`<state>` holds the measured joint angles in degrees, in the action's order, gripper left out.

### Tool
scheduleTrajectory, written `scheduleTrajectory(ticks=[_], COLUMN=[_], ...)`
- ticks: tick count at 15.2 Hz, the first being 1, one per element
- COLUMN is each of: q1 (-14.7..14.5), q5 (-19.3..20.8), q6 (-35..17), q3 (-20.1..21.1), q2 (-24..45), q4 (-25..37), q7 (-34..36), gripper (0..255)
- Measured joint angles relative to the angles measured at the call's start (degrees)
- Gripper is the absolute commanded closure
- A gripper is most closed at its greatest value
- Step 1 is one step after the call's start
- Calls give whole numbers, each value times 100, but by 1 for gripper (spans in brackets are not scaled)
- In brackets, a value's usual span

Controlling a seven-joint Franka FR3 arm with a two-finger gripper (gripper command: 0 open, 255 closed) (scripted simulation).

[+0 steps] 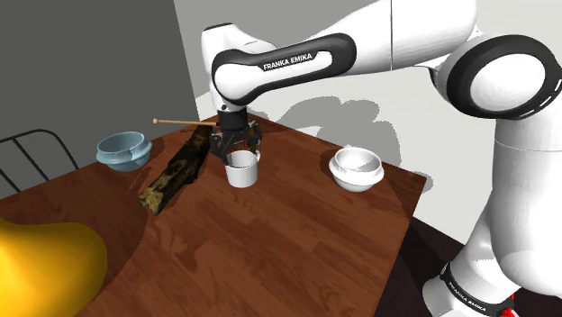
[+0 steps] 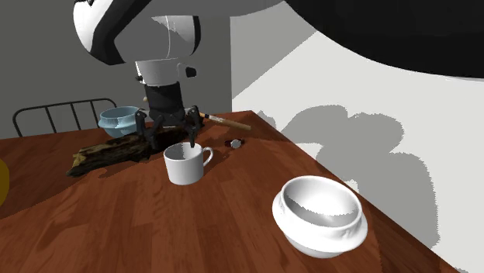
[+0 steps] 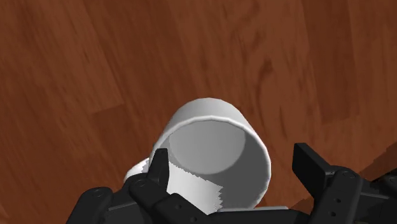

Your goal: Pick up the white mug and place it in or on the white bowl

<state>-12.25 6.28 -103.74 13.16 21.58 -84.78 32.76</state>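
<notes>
Black fingers [image 3: 160, 172] of the gripper [image 3: 232, 160] stand apart, one on either side of the white mug [image 3: 213, 137], poised at its rim, likely so they can close on it. The mug sits upright on the wooden table [image 1: 270, 239]; the white bowl [image 1: 357, 169] waits well apart from the mug.

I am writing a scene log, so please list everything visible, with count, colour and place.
mug: 1, white, under the claw
bowl: 1, white, shoulder view's right
second bowl: 1, pale blue, shoulder view's left
bark-like slab: 1, dark brown, beside the mug
stick: 1, wooden, past the slab
small object: 1, grey, near the stick
chair: 1, dark, behind the table
yellow shape: 1, shoulder view's lower left
table: 1, red-brown
arm: 1, white, dark joints
claw: 1, black, open, over the mug
</notes>
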Motion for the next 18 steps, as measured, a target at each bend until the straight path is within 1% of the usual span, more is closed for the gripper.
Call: scheduleTrajectory(ticks=[3,4,8,11,17,18], q1=[-242,-271,-266,-254,-251,-251], q5=[176,202,235,245,248,248], q6=[279,274,40,-173,-220,-220], q3=[6,0,-20,-26,-28,-28], q2=[746,867,999,1020,1027,1027], q4=[973,1078,971,777,740,740], q7=[135,145,147,161,163,163], gripper=[0,0,0,0,0,255])
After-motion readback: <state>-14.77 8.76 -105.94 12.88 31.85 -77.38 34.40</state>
